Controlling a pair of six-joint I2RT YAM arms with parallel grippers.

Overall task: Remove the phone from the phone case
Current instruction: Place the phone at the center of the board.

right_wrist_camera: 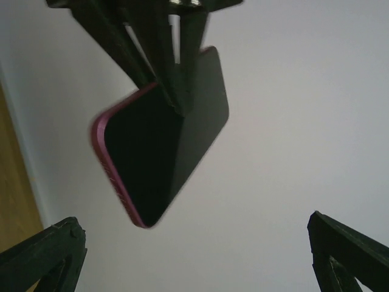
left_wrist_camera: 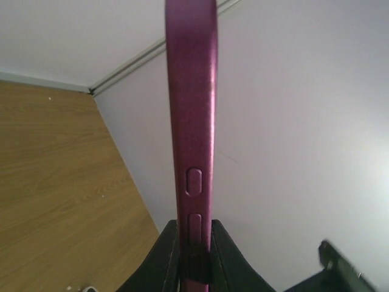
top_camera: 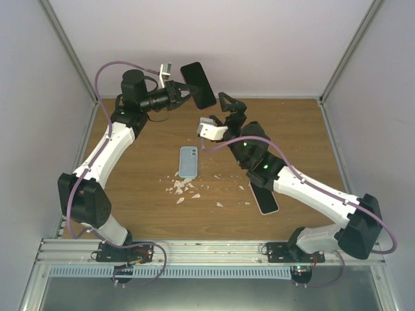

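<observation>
A phone with a dark screen sits in a magenta case point(top_camera: 198, 84). My left gripper point(top_camera: 183, 91) is shut on the middle of its long side and holds it up in the air near the back wall. In the left wrist view the case's edge point(left_wrist_camera: 192, 121), with two side buttons, rises from between the fingers point(left_wrist_camera: 164, 261). My right gripper point(top_camera: 230, 107) is open and empty, just right of the phone and apart from it. In the right wrist view the phone point(right_wrist_camera: 161, 146) hangs from the left gripper's fingers point(right_wrist_camera: 164, 67), beyond my wide-open right gripper point(right_wrist_camera: 197, 243).
A light blue phone or case point(top_camera: 188, 161) lies back up at the table's middle. Several white scraps point(top_camera: 185, 188) lie in front of it. Another phone with a pale rim point(top_camera: 264, 197) lies under the right arm. Walls close in the back and sides.
</observation>
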